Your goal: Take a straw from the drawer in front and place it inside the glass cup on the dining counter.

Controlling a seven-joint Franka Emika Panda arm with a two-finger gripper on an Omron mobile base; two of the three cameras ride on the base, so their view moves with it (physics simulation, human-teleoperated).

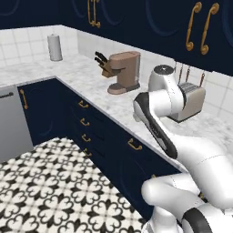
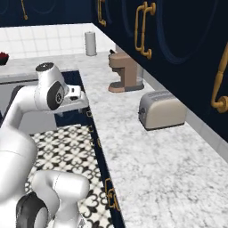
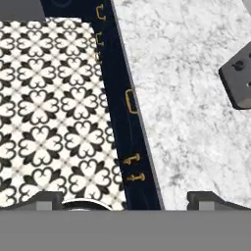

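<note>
Task at its start, by my judgement. The drawer (image 1: 134,146) with the curved brass handle sits closed in the navy cabinet run, just under the edge of the marble worktop (image 2: 147,151); the straw, presumably inside it, cannot be seen. No glass cup and no dining counter visible from here.

The gripper (image 3: 125,198) hangs above the worktop edge, looking down on the drawer fronts and the patterned floor (image 1: 50,182). Finger tips stand wide apart with nothing between them: released.

Still to do: open the drawer, pick the straw, carry it, drop it in the cup.

The toaster (image 2: 161,110) and coffee machine (image 1: 124,72) carry no legible brand or writing.
</note>
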